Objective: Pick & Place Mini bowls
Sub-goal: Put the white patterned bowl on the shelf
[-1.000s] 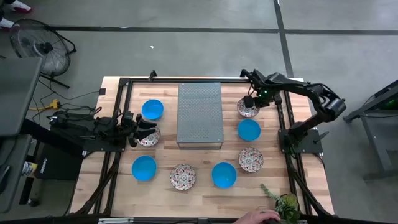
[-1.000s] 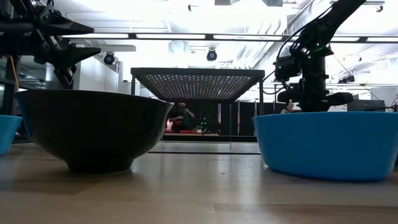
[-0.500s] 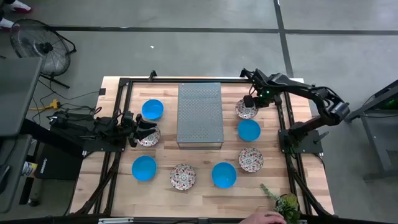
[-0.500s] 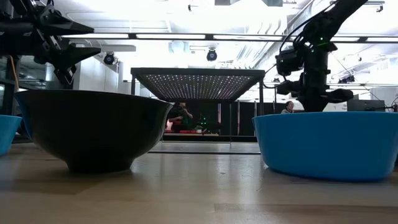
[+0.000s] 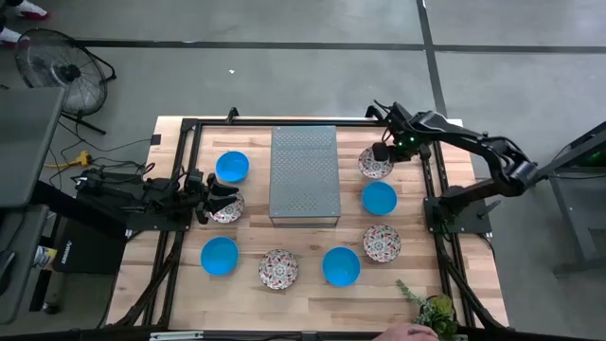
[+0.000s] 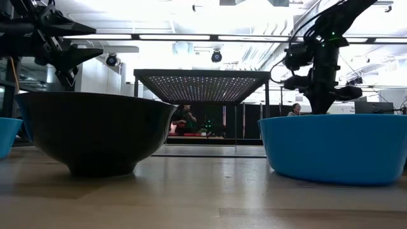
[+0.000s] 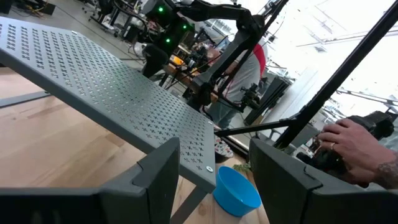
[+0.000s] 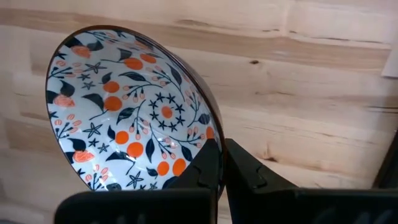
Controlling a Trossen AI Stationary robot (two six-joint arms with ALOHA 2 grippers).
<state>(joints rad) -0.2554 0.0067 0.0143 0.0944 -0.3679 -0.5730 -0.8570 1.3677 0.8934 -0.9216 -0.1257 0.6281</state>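
**Mini bowls spread around the grey slab, one pinched at its rim**

Eight mini bowls on the wooden table (image 5: 170, 284), arranged around the grey perforated slab (image 5: 304, 174) at its middle. Left of the slab: a blue bowl (image 5: 232, 167) near its far corner, a patterned bowl (image 5: 227, 208) just beside its near-left corner. Nearer the front edge than the slab: a second blue bowl (image 5: 220, 256), a patterned bowl (image 5: 278, 269), a third blue bowl (image 5: 341, 266). Right of the slab: a patterned bowl (image 5: 378, 164) at the far end, a fourth blue bowl (image 5: 379, 198) next along, another patterned bowl (image 5: 382, 243) nearest the front.

Right gripper (image 5: 381, 154) over the far patterned bowl right of the slab. Seen from its wrist: fingers (image 8: 205, 165) drawn tight together on the rim of that bowl (image 8: 127, 109), one inside and one outside, bowl tipped up on edge, orange-and-dark flowers facing out, wood planks behind.

Left gripper (image 5: 216, 196) stretched flat just left of the slab, above the patterned bowl there, jaws about half open and holding nothing. From its wrist: slab (image 7: 106, 93) across the left part of the view, a blue bowl (image 7: 236, 190) beyond its corner, a person's hand (image 7: 351, 146) farther off past the table.

Potted plant (image 5: 436, 308) at the front right corner, well clear of the slab.
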